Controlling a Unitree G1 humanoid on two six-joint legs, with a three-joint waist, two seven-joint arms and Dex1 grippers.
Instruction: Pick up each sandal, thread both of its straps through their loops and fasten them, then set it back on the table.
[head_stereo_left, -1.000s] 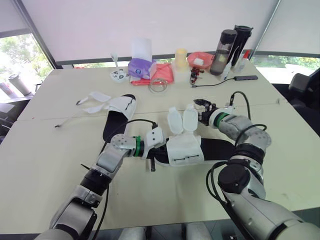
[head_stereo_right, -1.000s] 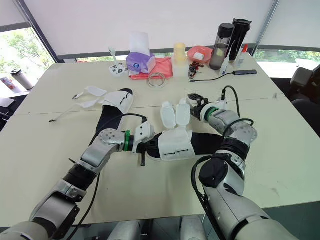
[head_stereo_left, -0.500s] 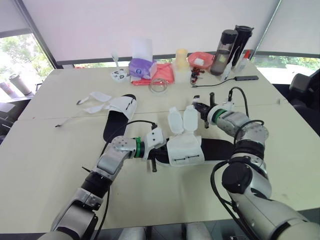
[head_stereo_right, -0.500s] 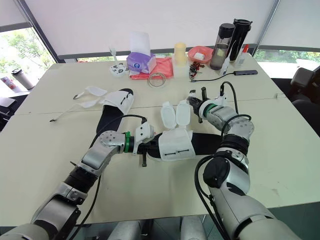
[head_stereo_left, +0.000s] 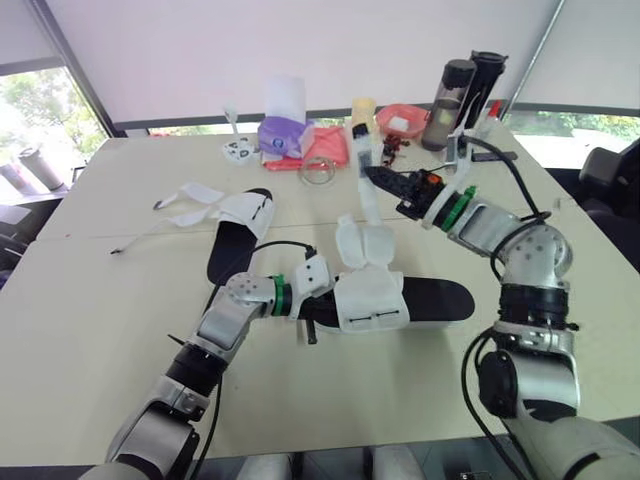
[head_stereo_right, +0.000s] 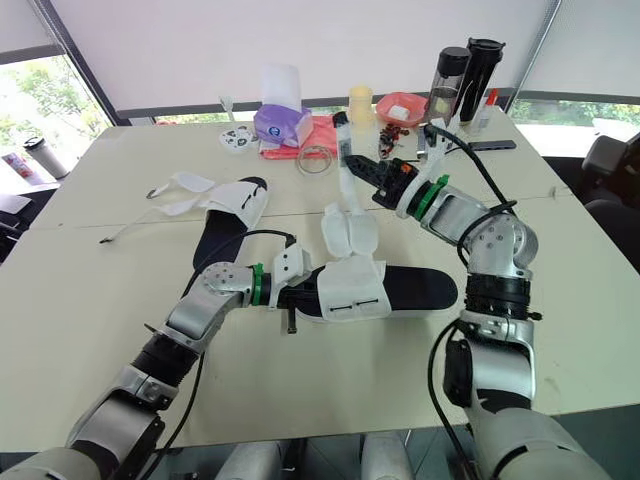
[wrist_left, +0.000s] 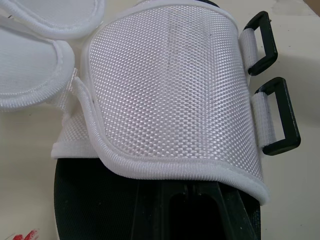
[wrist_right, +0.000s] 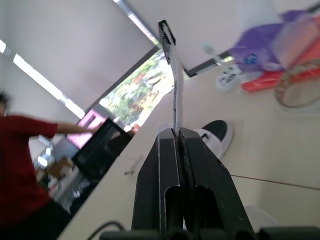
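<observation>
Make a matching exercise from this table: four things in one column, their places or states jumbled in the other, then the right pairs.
Things
1. strap
2. far sandal
3. purple pack
4. dark bottles

Places or states
A. upright at the far right of the table
B. pinched in the right gripper, held up off the table
C. lying flat, straps unfastened and spread out
D. at the far edge beside the red cloth

Pairs: 1-B, 2-C, 3-D, 4-A
</observation>
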